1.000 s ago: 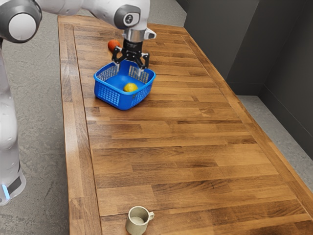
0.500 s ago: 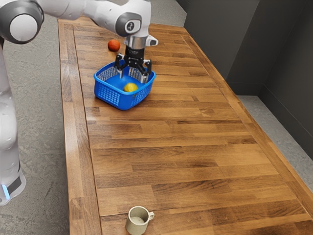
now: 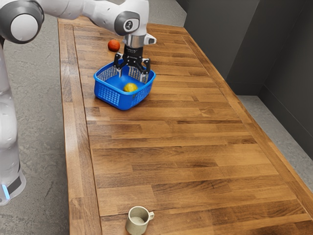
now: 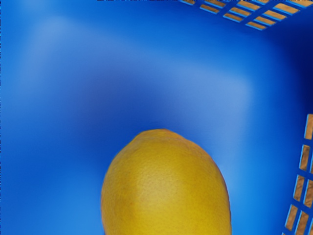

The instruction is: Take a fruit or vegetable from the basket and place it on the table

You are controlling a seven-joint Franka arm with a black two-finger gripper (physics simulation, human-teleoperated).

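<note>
From the exterior view's left: one round, orange-red fruit (image 3: 114,45) lies outside one blue, plastic, mesh-sided basket (image 3: 107,93), whose walls seem there to keep one yellow, oval lemon (image 3: 130,87) inside. The two black metal fingers (image 3: 146,67) are open above it, empty, probably wide so they can surround it. One beige, cylindrical mug (image 3: 138,221) stands well apart on the brown wooden bench (image 3: 186,147).

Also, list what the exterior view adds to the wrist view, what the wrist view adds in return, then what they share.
Exterior view: the mug, a round red-orange fruit, the arm and its open gripper.

Wrist view: the finely pitted skin of the lemon, close up.

Shared: that yellow lemon, the blue basket around it, and the wooden table.
</note>
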